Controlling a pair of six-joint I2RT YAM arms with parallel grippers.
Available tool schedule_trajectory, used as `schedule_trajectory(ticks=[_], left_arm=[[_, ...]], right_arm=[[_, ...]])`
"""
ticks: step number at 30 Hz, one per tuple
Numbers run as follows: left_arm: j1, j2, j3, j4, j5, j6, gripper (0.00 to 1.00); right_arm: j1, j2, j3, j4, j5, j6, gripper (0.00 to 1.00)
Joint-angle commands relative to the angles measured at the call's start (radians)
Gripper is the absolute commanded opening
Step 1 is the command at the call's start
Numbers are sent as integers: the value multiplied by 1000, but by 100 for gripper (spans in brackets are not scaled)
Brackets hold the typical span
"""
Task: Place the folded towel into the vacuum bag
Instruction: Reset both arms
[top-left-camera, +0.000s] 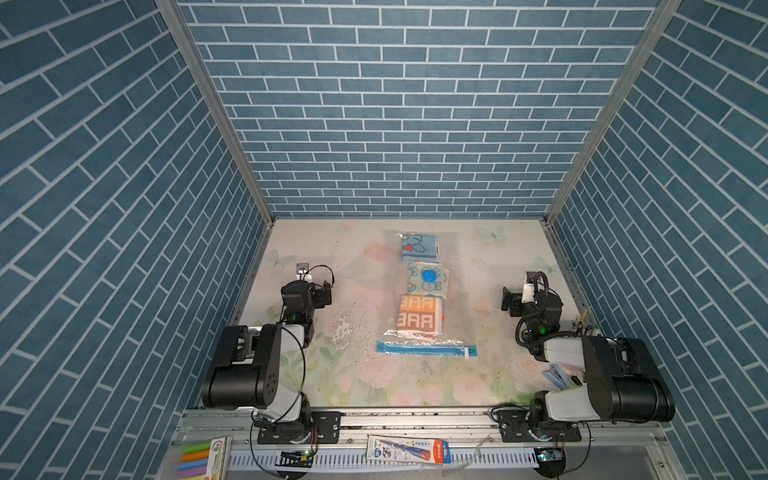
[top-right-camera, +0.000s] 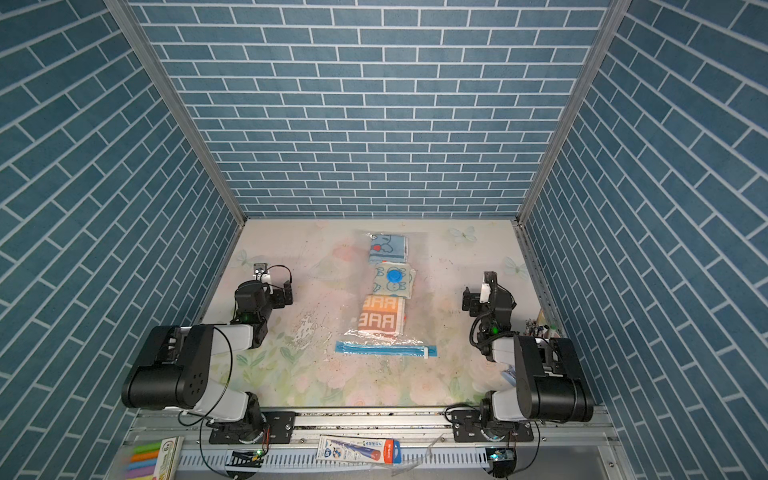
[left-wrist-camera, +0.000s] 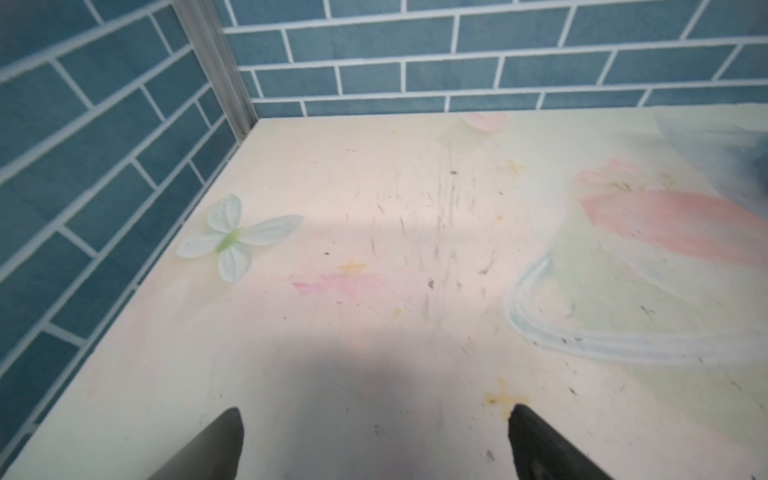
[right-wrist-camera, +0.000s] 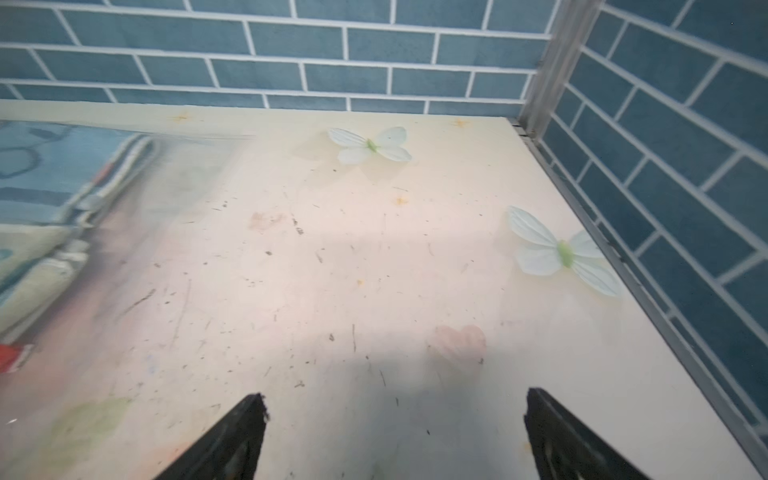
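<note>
The vacuum bag lies flat along the middle of the table in both top views. Its round blue valve cap faces up and its blue zip strip is at the near end. Three folded towels lie in a row under its clear plastic: a blue one farthest, a pale patterned one under the cap, and an orange lettered one nearest the zip. My left gripper hangs open and empty left of the bag. My right gripper hangs open and empty to its right.
Blue brick walls close the table on three sides. A worn, peeled patch of the table's surface lies left of the bag's mouth. A blue clip-like thing sits by the right arm. A pencil pack and coloured markers lie on the front rail.
</note>
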Motion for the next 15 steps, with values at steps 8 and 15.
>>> schedule_trajectory(ticks=[8,15], left_arm=[[-5,8,-1,80,81,45,100],[-6,7,1,76,80,45,100]], right_arm=[[-104,95,220,-231,-397,-10,98],[-117,78,157,-122,-340,28,91]])
